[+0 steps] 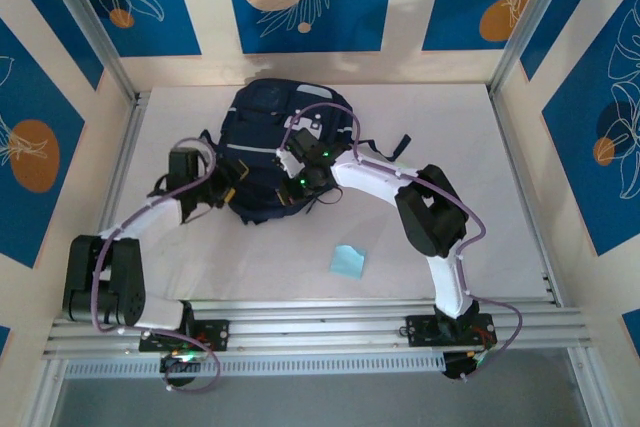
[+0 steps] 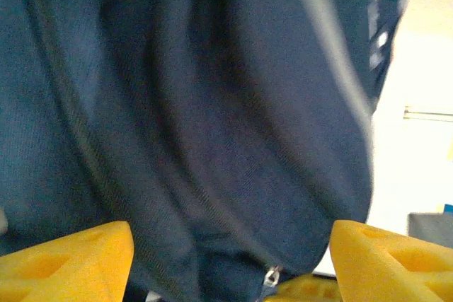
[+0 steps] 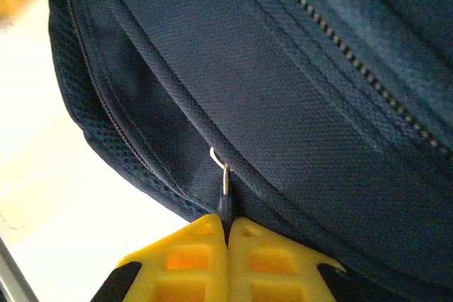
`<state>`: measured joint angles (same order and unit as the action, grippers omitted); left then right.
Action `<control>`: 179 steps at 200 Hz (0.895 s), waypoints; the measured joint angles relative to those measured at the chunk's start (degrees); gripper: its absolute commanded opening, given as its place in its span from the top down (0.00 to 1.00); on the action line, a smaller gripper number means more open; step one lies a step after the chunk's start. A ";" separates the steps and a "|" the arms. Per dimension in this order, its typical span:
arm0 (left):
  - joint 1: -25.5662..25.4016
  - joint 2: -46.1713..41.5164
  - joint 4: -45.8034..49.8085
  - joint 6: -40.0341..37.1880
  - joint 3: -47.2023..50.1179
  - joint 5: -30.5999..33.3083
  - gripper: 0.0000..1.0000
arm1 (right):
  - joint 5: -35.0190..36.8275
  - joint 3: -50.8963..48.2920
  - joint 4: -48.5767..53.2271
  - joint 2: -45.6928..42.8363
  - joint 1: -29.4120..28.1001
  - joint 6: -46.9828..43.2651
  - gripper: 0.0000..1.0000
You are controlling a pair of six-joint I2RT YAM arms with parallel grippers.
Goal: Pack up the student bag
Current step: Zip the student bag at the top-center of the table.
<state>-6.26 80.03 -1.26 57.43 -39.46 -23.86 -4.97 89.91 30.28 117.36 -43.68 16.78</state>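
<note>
The student bag [image 1: 262, 107], a dark navy backpack, lies on the white table at the centre back. At the bag's near left edge is my left gripper [image 1: 222, 187]. In the left wrist view it [image 2: 230, 245] stands open, its yellow fingers [image 2: 71, 259] wide apart, with navy bag fabric [image 2: 212, 118] and a zip slider [image 2: 270, 276] between them. My right gripper [image 1: 303, 185] is at the bag's near edge. The right wrist view shows it [image 3: 228, 228] shut on the dark zipper pull [image 3: 225, 206], which hangs from a metal slider [image 3: 224, 171] on the bag [image 3: 297, 104].
A small light blue flat item [image 1: 348, 261] lies on the table in front of the bag, between the two arms. Metal frame posts and patterned walls [image 1: 60, 147] close in the table on the left, right and back.
</note>
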 measured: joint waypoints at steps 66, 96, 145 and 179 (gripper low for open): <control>-6.95 -1.92 -5.11 9.73 6.62 8.90 0.26 | 2.45 0.00 1.27 0.00 -1.05 1.75 1.00; -7.54 1.18 -7.54 10.47 6.54 10.45 0.43 | 3.32 0.00 1.33 0.00 -1.31 1.75 1.00; -6.05 9.64 -5.92 6.58 1.84 7.82 1.00 | 8.59 -1.44 1.40 -0.55 -1.53 -1.73 1.00; -5.97 9.03 -2.27 3.93 0.50 7.87 1.00 | 10.21 -5.29 -0.61 -2.95 -0.13 -6.10 1.00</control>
<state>-12.23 89.06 -3.53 61.36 -38.96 -15.99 5.23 84.62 29.67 114.41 -43.81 10.68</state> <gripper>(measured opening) 0.054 0.055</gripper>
